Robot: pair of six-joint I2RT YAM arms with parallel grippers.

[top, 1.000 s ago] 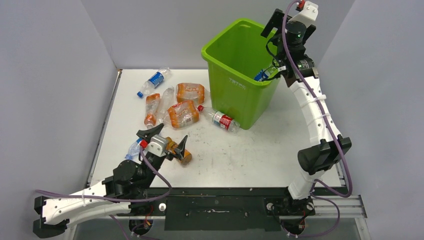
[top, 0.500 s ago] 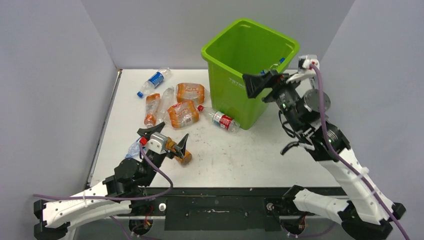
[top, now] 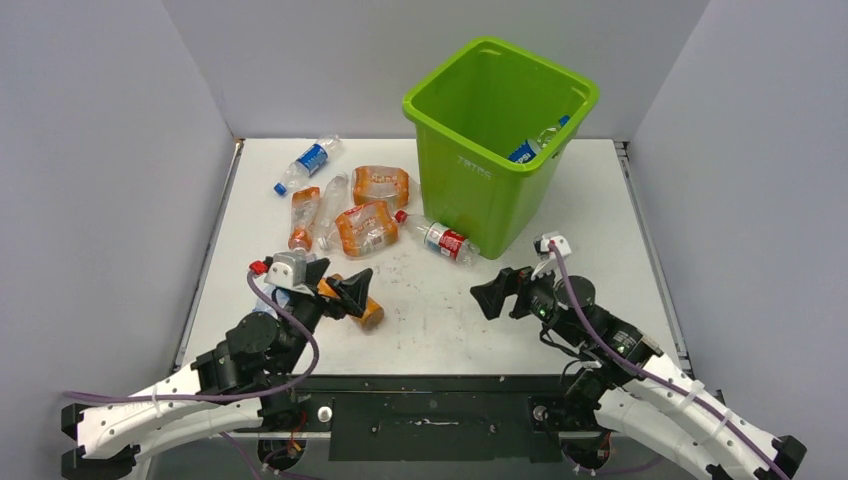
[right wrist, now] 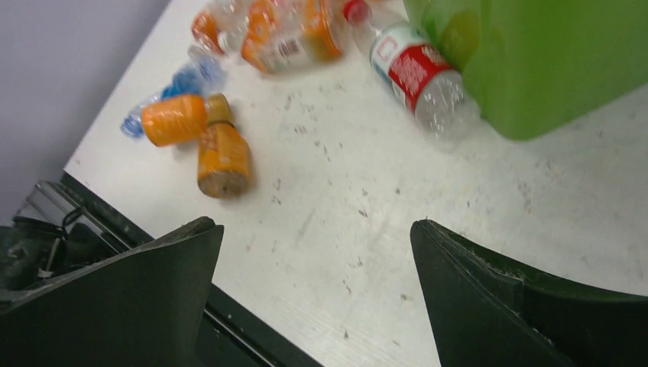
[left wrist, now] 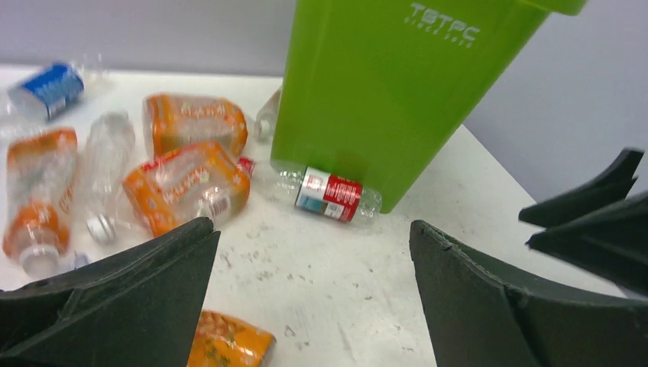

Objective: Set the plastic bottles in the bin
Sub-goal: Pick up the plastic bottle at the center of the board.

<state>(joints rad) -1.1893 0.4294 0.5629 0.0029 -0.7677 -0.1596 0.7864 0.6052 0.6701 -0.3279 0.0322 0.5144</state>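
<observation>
The lime-green bin stands at the back of the table, with a blue-labelled bottle inside it. A red-labelled bottle lies against the bin's foot. Several orange bottles and a blue-labelled one lie to the bin's left. My left gripper hangs open over a small orange bottle, which shows by its left finger in the left wrist view. My right gripper is open and empty, well above the near table, right of centre. It faces the red-labelled bottle and the small orange bottle.
A crushed blue bottle lies beside the left wrist. The table's black front rail runs just below the right gripper. Grey walls close in the left, back and right sides.
The right arm swung down from above the bin's far corner to well above the near table, its jaws open. The left gripper turned slightly over the small orange bottle.
</observation>
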